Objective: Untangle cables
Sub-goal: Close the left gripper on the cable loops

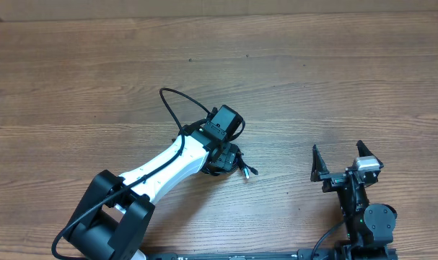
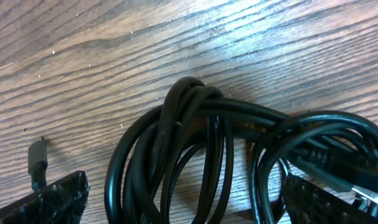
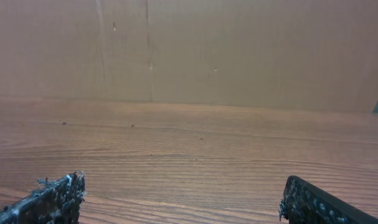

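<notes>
Wood-grain table (image 1: 96, 72) below. Left gripper (image 2: 189, 196) spread wide, knotted cables (image 2: 195, 112) lying ungripped between its fingers. Right gripper (image 1: 339, 155) equally wide, empty, cables well to its left

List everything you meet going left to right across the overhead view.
left arm → cables bunched at its tip → silver-tipped plug → bare wooden table → right hand, open

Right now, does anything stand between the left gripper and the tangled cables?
Nothing visible does. The open left gripper sits right over the cables, with one finger at each side of the knotted bundle on the table.
</notes>
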